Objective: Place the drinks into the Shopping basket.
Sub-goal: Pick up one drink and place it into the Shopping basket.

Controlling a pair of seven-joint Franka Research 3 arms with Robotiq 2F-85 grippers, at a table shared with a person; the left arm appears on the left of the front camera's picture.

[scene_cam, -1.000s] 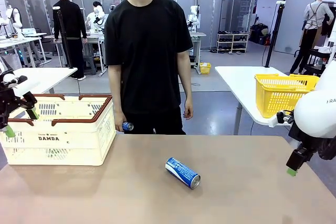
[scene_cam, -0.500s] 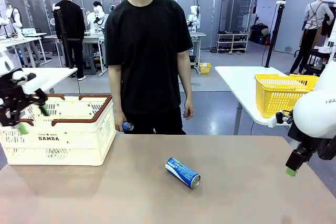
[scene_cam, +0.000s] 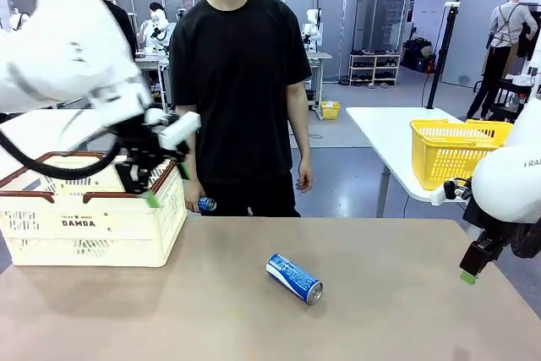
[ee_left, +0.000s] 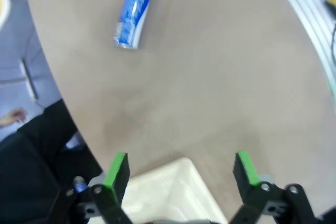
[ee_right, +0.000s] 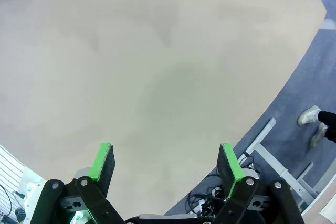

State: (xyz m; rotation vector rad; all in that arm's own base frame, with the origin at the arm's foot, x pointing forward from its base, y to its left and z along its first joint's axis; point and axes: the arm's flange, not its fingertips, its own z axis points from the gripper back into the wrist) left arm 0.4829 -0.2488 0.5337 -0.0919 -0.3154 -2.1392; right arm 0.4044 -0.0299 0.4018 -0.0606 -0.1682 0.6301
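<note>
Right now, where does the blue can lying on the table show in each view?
Front view: blue can on its side, middle of the tan table.
Left wrist view: the can sits upper left, lying on the table.
Right wrist view: perhaps the silver sliver at the top-left corner; unclear.
Shared landmark: the tan table.

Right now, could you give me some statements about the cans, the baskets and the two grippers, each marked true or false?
1. The blue can lies on its side on the table. True.
2. The left gripper is shut on a can. False: it is open and empty, above a corner of the Shopping basket.
3. The person's hand holds a second can. True.
4. The right gripper touches the blue can. False: it hangs open near the table's right edge, far from the can.
5. The yellow basket stands on this table. False: it stands on a white table behind.
</note>
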